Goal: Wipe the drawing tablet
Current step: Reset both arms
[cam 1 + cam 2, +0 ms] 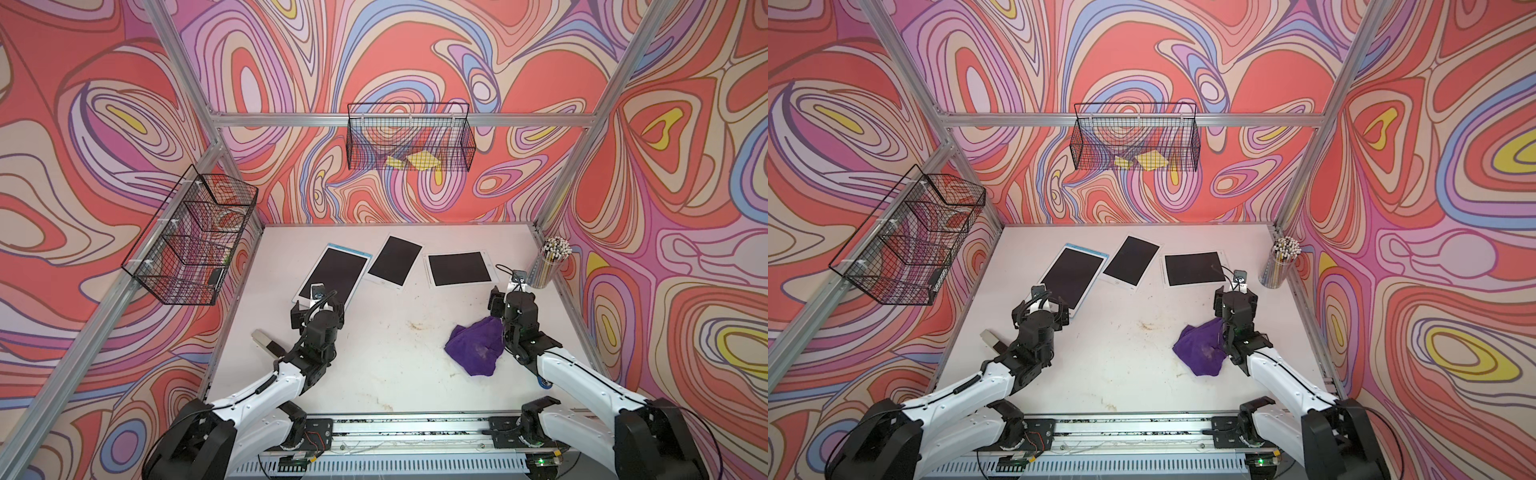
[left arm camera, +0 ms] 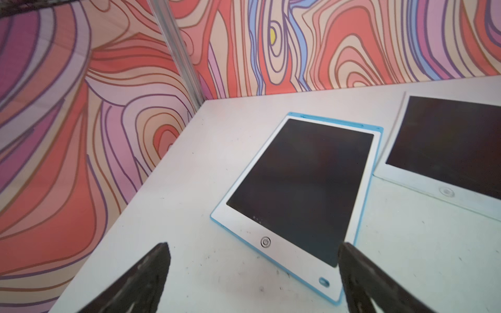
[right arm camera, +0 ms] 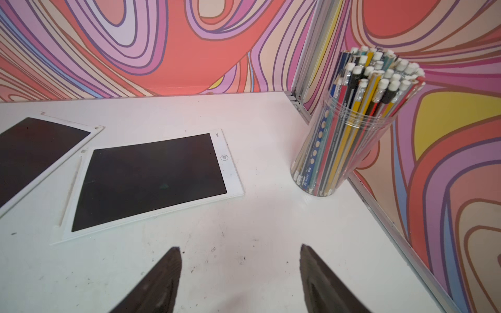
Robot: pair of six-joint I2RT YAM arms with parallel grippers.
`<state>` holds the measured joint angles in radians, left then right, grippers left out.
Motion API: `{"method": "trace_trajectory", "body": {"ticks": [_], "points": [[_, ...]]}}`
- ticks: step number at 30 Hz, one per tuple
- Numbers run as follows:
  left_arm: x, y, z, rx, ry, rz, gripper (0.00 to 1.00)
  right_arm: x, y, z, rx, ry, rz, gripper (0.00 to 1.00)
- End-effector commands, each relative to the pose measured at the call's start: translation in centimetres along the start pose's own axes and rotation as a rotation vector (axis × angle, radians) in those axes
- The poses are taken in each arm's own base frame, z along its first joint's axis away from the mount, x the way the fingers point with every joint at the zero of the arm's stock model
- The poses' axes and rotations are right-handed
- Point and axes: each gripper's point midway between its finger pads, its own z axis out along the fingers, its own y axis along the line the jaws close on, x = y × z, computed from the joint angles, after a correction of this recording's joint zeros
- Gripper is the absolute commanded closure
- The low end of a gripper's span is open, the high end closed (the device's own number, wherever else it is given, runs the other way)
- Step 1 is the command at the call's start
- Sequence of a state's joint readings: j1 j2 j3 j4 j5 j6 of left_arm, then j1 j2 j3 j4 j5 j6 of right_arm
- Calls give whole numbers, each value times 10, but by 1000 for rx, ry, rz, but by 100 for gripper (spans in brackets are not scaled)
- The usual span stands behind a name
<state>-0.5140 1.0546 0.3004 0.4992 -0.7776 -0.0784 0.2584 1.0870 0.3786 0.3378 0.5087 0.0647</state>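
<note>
Drawing tablet point(image 3: 151, 178): flat, near pencil jar point(image 3: 349, 141).
Handling: likely light, stiff, slick; hold white bezel.
Purple cloth point(image 1: 478, 347): loose, near pencil jar.
Left gripper point(image 2: 254, 244): jaws apart, empty.
Right gripper point(image 3: 240, 246): jaws apart, empty.

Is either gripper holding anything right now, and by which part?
Nothing held: left gripper and right gripper both open, empty; purple cloth lies on the table.
</note>
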Motion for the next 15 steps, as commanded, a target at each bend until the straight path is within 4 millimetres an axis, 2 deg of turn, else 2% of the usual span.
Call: {"method": "trace_trajectory", "body": {"ticks": [1,4,7,9,10,11,13,14,15], "points": [[-32,10,2,-69,-115,1,1,-38,-3,1,34,-278,9,26],[-24,8,7,-39,-118,3,1,-30,9,23,12,-326,-16,24],[-4,25,17,-41,-127,-92,1,-2,15,48,24,-270,-26,21],[15,36,24,-33,-111,-156,1,3,9,45,31,-306,2,18],[19,44,27,-55,-120,-192,1,6,8,45,9,-284,20,17],[17,46,27,-62,-136,-196,1,7,5,48,-7,-278,36,11],[18,40,32,-45,-92,-181,1,14,4,56,-53,-251,50,9],[18,34,34,-15,-65,-128,1,16,2,62,-52,-246,59,2],[15,25,34,35,-61,-57,1,15,1,63,-42,-252,59,2]]}}
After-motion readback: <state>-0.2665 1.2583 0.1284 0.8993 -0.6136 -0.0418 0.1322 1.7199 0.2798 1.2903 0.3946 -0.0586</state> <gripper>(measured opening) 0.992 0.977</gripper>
